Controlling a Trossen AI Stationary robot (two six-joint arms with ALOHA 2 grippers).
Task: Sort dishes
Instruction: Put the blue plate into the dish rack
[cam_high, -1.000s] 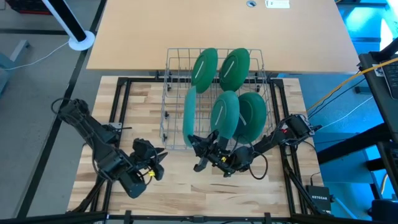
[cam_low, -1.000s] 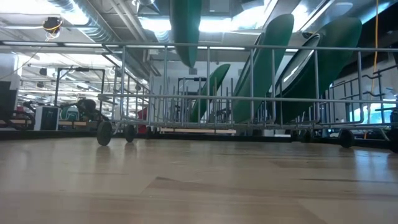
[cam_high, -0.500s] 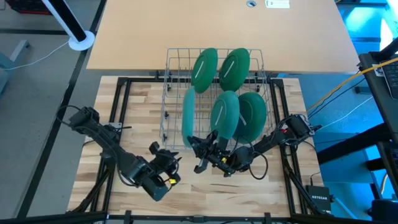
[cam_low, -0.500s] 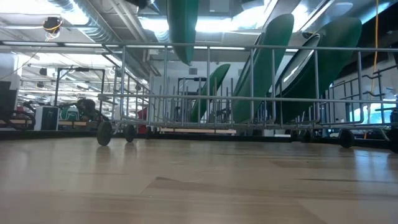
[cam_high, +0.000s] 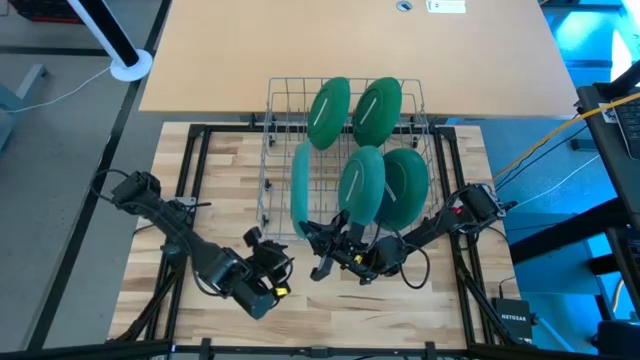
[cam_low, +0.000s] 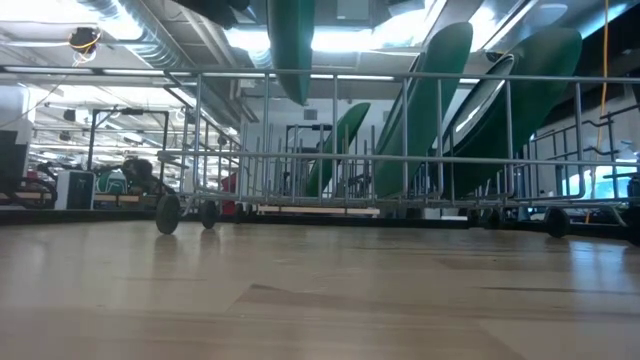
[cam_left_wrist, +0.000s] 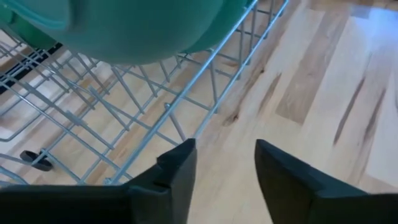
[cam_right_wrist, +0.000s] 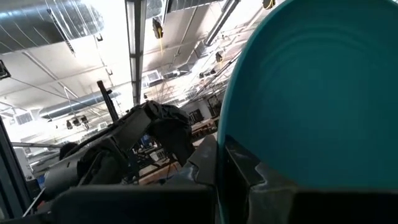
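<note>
High view: the left claw is hovering over the bare table, just off the near-left corner of the wire rack. Four of the five green plates are standing in that rack, and the fifth is held above it. The edge-on plate is lying ahead of this claw and slightly to its right. Its long axis is running away from the claw, so only the thin rim is facing it. The right claw is sitting at the rack's near edge, at the near end of the edge-on plate. That makes the right claw nearer to that plate than the left one is.

Low view: the plates are leaning at differing angles behind the rack's front wires. Neither claw is showing clearly here.

Left wrist view: the left claw's fingers are standing apart with nothing between them, so it is released. The rack's rim is running just ahead of them, and a plate's underside is looming beyond and above.

Right wrist view: the right claw is clenching a plate's rim, and the plate's face is rising directly in front of it.
</note>
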